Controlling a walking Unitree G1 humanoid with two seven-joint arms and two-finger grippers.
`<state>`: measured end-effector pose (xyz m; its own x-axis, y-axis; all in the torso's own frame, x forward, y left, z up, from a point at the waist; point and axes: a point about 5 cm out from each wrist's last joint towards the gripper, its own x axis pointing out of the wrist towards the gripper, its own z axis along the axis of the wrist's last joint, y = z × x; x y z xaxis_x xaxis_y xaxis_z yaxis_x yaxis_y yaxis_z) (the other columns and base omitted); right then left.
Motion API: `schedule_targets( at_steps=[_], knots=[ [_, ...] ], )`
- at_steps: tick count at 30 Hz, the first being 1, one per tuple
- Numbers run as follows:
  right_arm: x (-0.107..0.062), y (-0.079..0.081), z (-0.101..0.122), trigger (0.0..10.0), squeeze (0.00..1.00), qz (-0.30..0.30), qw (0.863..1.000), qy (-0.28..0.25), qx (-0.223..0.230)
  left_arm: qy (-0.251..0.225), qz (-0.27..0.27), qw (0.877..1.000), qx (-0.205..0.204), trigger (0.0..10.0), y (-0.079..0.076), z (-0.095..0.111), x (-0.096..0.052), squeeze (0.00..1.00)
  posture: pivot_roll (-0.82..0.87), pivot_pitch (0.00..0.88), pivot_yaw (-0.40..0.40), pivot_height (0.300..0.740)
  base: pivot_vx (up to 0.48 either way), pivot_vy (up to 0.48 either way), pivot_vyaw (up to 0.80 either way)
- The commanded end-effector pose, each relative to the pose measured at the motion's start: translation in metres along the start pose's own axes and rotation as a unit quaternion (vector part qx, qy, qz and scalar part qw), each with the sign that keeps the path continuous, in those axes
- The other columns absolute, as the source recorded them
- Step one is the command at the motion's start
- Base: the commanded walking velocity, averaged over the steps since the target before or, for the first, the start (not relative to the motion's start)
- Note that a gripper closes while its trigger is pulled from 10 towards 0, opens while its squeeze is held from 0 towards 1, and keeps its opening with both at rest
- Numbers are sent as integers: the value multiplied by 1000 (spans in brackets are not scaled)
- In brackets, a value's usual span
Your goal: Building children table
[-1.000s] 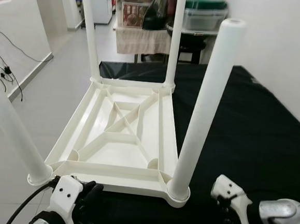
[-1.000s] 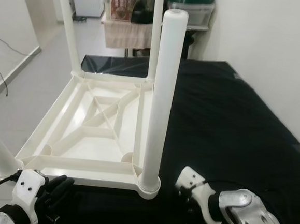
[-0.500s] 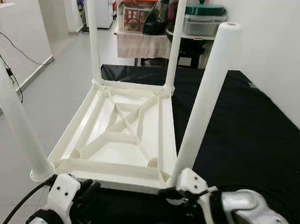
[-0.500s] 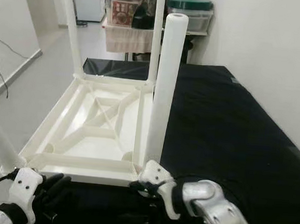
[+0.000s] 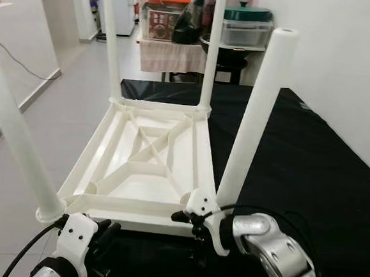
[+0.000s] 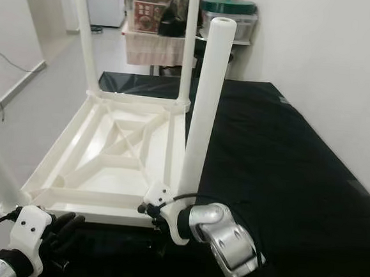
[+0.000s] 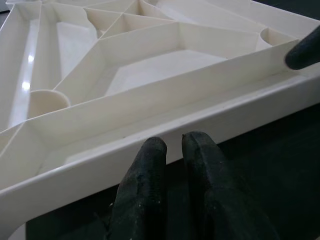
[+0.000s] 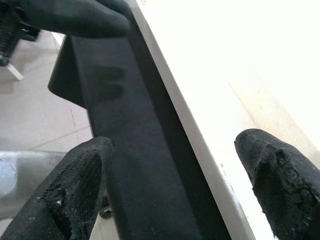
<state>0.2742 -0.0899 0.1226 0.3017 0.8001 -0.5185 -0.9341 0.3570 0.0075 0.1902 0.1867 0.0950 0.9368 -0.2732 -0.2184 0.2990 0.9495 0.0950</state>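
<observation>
Children table (image 5: 150, 168): white plastic, inverted, tabletop face down on the black surface (image 5: 311, 168), ribbed underside facing up. Four white legs stand upright in the corner sockets. The near right leg (image 5: 254, 112) rises directly beyond the right gripper; the near left leg (image 5: 18, 138) rises beyond the left gripper at the overhanging corner. The two far legs stand well past both sets of fingers.

Right gripper (image 8: 175, 180): positioned at the table's near edge, at the base of the near right leg. Its fingers (image 8: 75, 185) are spread wide apart, one over the black surface, the other over the white plastic rim; the rim edge runs between them. Contact with the rim cannot be confirmed.

Left gripper (image 7: 172, 150): positioned at the near rim, toward the near left corner. Its fingers (image 7: 145, 170) are close together, with a narrow gap between the tips, which sit just short of the rim wall and grip nothing.

Beyond the far legs, a shelf (image 5: 198, 46) carries storage boxes (image 5: 166, 15).
</observation>
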Motion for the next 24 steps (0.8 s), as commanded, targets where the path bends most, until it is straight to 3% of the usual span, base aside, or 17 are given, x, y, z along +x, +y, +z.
schedule_targets(
  at_steps=[1, 10, 19, 24],
  knots=[
    [1, -13, 2, 10000, 0, -37, 999, 9, 9, 1, 3, 1000, 3, 10000, 1, -1, 0, 0, 107, 0, -46, 740, 0, 0, 0],
    [-2, -41, -1, 10000, 0, -99, 994, 39, 32, 1, -1, 1000, 4, 10000, -1, 0, 2, 0, 106, 0, -44, 740, 0, 0, 0],
    [-1, -45, -3, 10000, 0, -100, 993, 56, 24, 0, -1, 1000, 5, 10000, -1, 0, 2, 0, 110, 0, -48, 740, 0, 0, 0],
    [2, -54, -14, 10000, 0, -112, 988, 107, 21, -2, -1, 1000, 5, 10000, -2, 1, 3, 0, 112, 0, -53, 740, 0, 0, 0]
  ],
)
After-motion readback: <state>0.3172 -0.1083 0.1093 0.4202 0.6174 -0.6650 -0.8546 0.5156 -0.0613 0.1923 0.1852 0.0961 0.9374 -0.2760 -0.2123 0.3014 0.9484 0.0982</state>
